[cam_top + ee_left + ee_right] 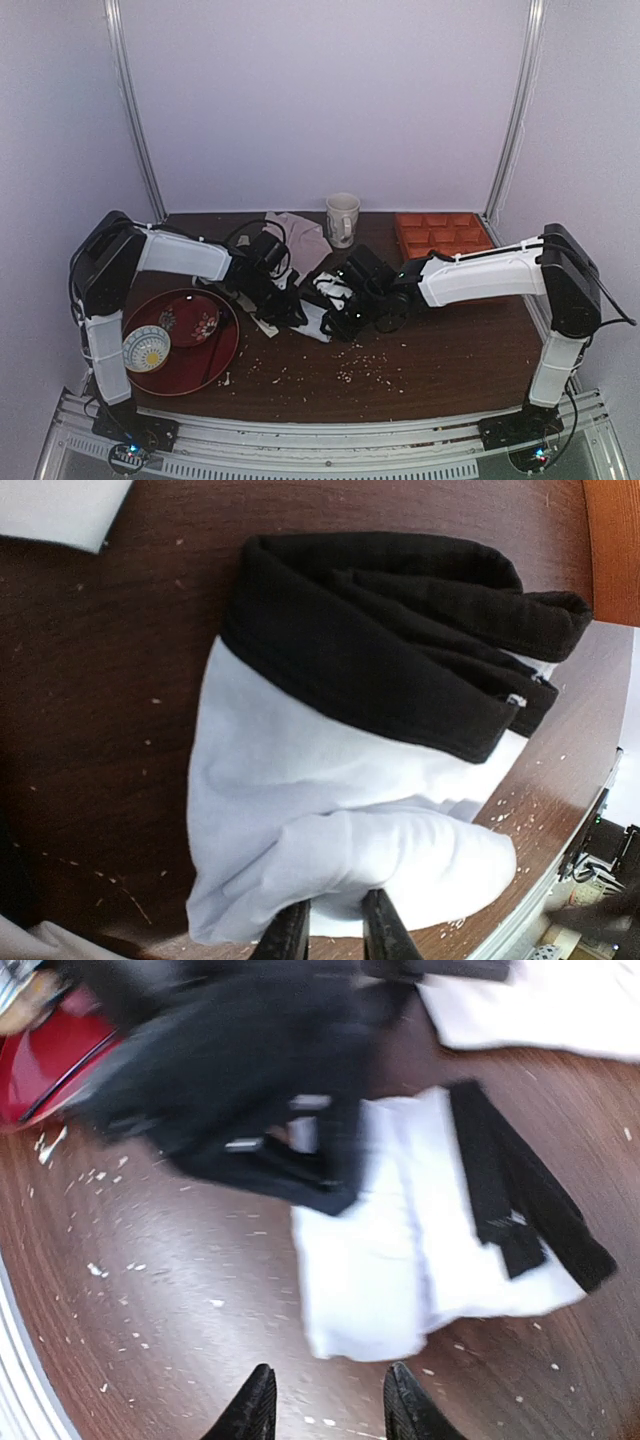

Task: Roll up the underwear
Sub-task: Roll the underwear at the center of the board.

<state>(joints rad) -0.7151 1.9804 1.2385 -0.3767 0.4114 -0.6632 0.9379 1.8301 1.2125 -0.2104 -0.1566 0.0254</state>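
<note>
The underwear (330,780) is a bundle of white cloth with a black hem, lying partly folded over on the brown table. My left gripper (335,932) is shut on a fold of its white fabric at the near edge, and both black fingers (288,935) press into the cloth. In the right wrist view the underwear (400,1260) lies flat just beyond my right gripper (330,1410), which is open and empty, a little short of the cloth's edge. From above, both grippers meet at the underwear (318,322) in mid-table, left gripper (290,308) and right gripper (345,318).
A red plate (205,360) with a patterned bowl (146,348) sits front left. A mug (342,218), a pale pinkish cloth (300,235) and an orange tray (440,233) stand along the back. Crumbs (365,365) are scattered over the table's front.
</note>
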